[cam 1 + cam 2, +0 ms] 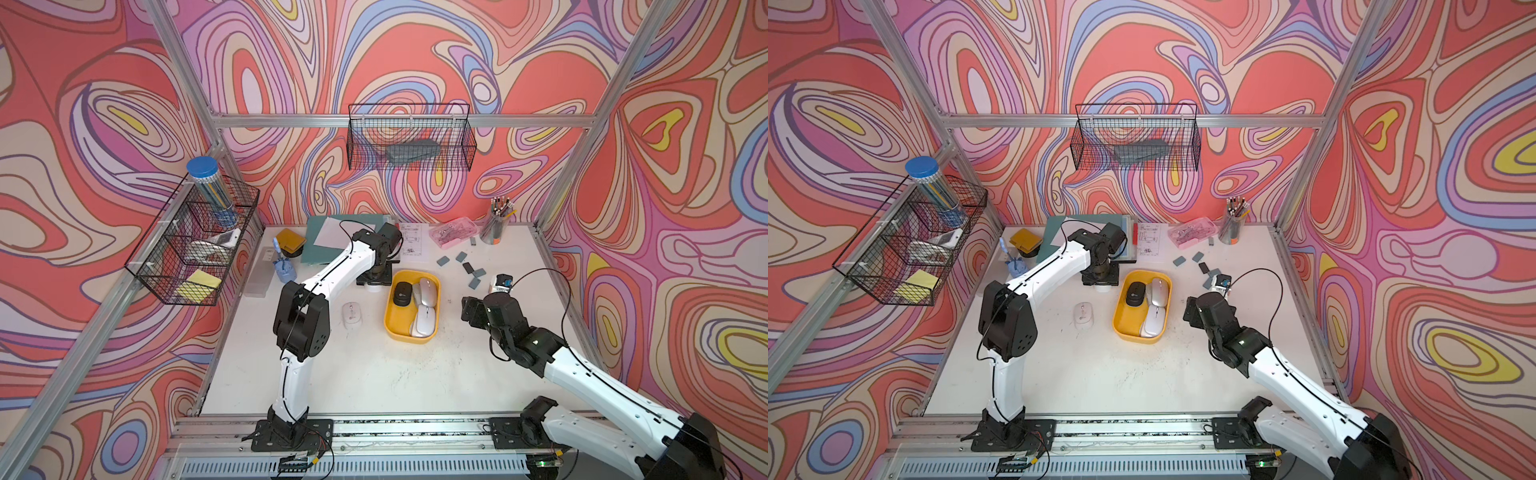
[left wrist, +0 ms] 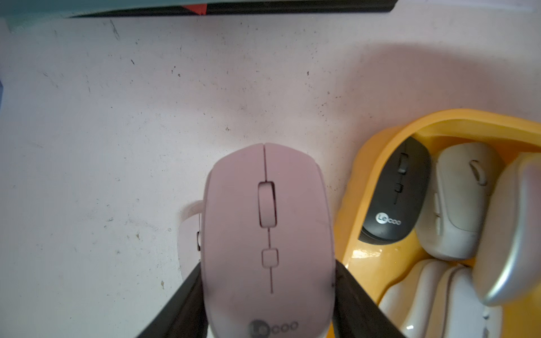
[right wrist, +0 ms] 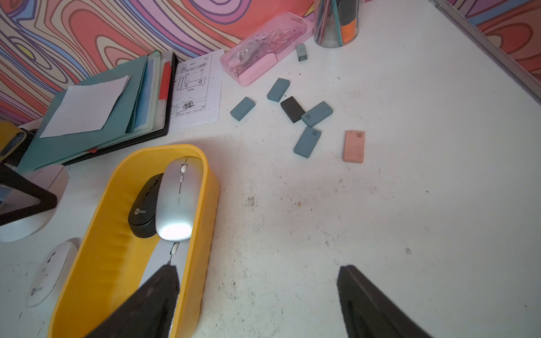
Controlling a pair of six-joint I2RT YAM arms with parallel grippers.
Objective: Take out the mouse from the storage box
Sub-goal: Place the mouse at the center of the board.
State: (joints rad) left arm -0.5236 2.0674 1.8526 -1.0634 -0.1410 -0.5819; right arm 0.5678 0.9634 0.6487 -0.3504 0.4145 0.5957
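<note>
Swirl-patterned walls are enclosing a white table [image 1: 374,374], and the job is sitting at its carry-out step. The left gripper [image 2: 268,263] is clamping the pink mouse [image 2: 268,204] by its flanks. That mouse is hanging over bare table just beside the far left end of the yellow box [image 1: 394,322], already outside its wall. It is not touching the surface. By this reading the lift-out is nearly finished. The next move is therefore calling for a short lowering onto open table, clear of the white mouse [image 1: 352,315] lying nearby, then a release. The right gripper [image 3: 259,267] is hovering near the box's right side, spread wide and empty.

The side basket [image 1: 187,257] is holding a pencil tube [image 1: 210,187] and yellow notes [image 1: 199,282]. The back basket [image 1: 409,141] is holding a grey case [image 1: 413,150]. The box is keeping a black mouse [image 1: 402,294], a silver mouse [image 1: 428,286] and pale mice [image 1: 424,322], crowded toward its right side and leaving its near left corner bare. The cup [image 1: 496,226] is holding pencils. The pink case [image 1: 453,232] is holding small bits too fine to name.
</note>
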